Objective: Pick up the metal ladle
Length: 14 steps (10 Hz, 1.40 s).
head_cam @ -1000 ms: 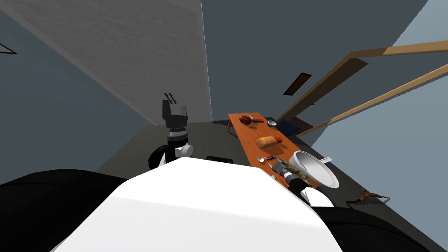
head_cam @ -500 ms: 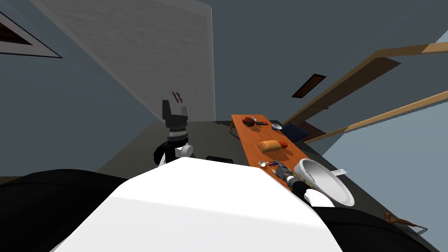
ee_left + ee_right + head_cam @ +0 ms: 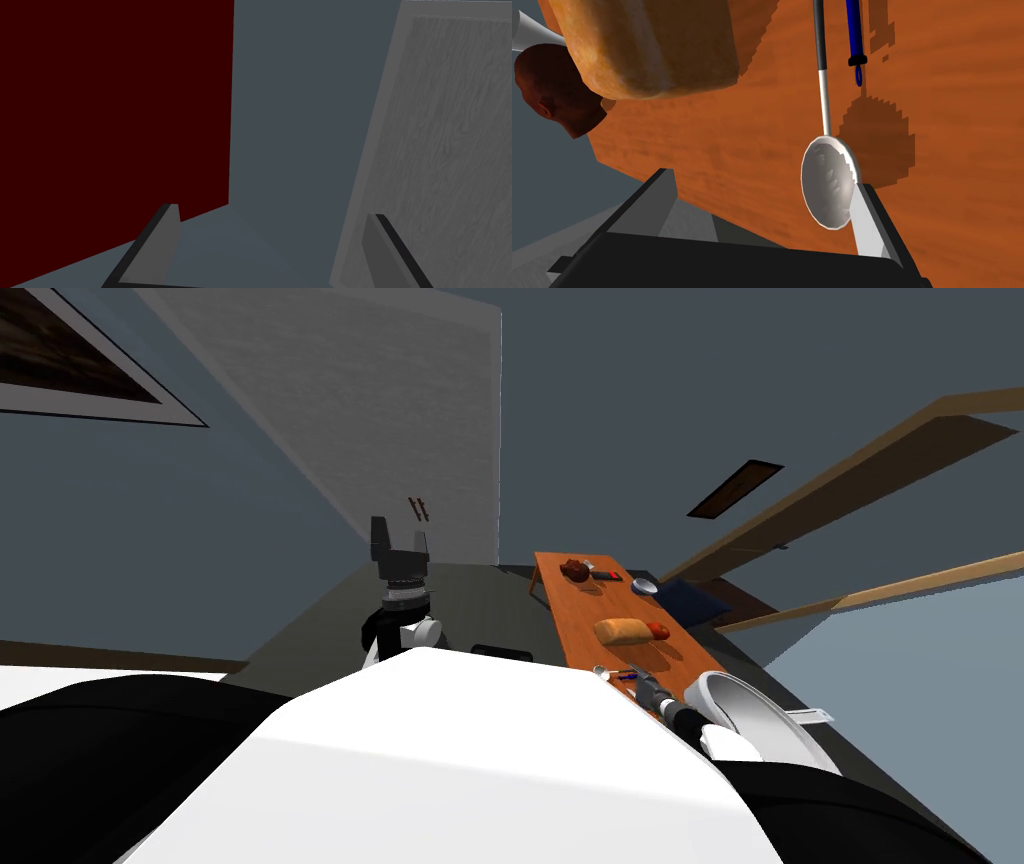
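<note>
- Light grey and spread wide, the fingers of the right tool point(image 3: 762, 182) are gripping nothing; the tool is hanging low over the near end of the orange wooden counter point(image 3: 962, 150), right at its edge.
- The ladle point(image 3: 828, 182) is lying on the counter with its pale, silvery bowl just inside one of the tool's fingers. Whether the bowl and that finger are touching, I cannot tell.
- Its thin handle, pale near the bowl and dark further along, is running straight away from the tool across the counter.
- A blue-handled utensil point(image 3: 854, 30) is lying just beside the ladle's handle, roughly parallel to it and not touching it.
- A golden-brown loaf point(image 3: 647, 45) is sitting further along the counter, opposite the other finger and well apart from the ladle.
- A dark red-brown, head-shaped object point(image 3: 557, 95) is showing past the loaf, towards the far end of the counter.
- In the head view, a large white basin point(image 3: 765, 733) is sitting close beside the right forearm at the counter's near end.
- The left tool point(image 3: 400, 543) is pointing upward, well apart from the counter, its fingers spread wide and holding nothing.
</note>
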Tool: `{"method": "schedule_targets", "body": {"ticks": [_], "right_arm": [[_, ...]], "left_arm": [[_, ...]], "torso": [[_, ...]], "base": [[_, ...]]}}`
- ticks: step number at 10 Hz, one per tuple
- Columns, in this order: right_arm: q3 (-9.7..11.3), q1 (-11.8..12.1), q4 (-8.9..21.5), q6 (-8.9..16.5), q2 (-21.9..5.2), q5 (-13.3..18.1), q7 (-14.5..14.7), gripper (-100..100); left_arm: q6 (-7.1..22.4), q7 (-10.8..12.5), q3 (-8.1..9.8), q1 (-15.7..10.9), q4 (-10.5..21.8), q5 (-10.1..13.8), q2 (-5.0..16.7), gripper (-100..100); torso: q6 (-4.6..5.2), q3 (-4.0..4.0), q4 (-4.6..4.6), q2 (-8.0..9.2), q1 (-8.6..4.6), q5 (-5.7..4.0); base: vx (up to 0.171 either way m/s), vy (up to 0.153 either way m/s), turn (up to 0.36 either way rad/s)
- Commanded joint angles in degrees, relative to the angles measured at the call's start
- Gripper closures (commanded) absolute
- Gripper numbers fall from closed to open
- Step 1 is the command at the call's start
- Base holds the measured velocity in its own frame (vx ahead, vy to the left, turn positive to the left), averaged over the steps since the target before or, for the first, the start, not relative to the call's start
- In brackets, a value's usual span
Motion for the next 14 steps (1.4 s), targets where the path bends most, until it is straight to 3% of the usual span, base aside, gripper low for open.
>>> {"method": "schedule_targets", "body": {"ticks": [1,4,5,11,13,14], "right_arm": [[0.05,-0.37,1.03,-0.59,0.13,1.77,0.67,-100],[-0.22,-1.86,5.98,-4.45,0.21,7.66,3.29,-100],[-0.22,-1.86,5.98,-4.45,0.21,7.99,3.29,-100],[1.32,-4.54,13.44,-10.45,2.68,15.24,6.13,-100],[1.23,-4.16,12.29,-10.57,2.58,15.32,5.23,-100],[1.27,-4.27,12.58,-10.54,2.59,15.31,5.48,0]], "left_arm": [[0.0,0.0,0.0,0.0,0.0,0.0,0.0,0],[0.0,0.0,0.0,0.0,0.0,0.0,0.0,0],[0.0,0.0,0.01,0.0,0.0,0.0,0.01,0],[0.0,0.0,0.01,0.01,0.0,0.0,0.0,0],[0.0,0.0,0.01,0.02,0.0,0.0,0.0,0],[0.0,0.0,0.0,0.01,0.0,0.0,0.0,0]], "torso": [[0.0,0.0,0.0,0.0,0.0,0.0],[0.0,-0.01,-0.01,-0.02,-0.1,-0.02],[0.01,-0.03,-0.01,-0.06,-0.2,-0.05],[0.03,-0.07,-0.03,-0.11,-0.09,-0.03],[0.05,-0.11,-0.05,-0.18,0.03,-0.01],[0.05,-0.06,-0.03,-0.09,0.14,0.03]], "base": [[0.013,-0.047,0.089],[0.023,-0.077,0.214],[0.033,-0.074,0.057],[0.039,-0.069,0.121],[0.036,-0.028,0.018],[0.0,0.0,0.0]]}}
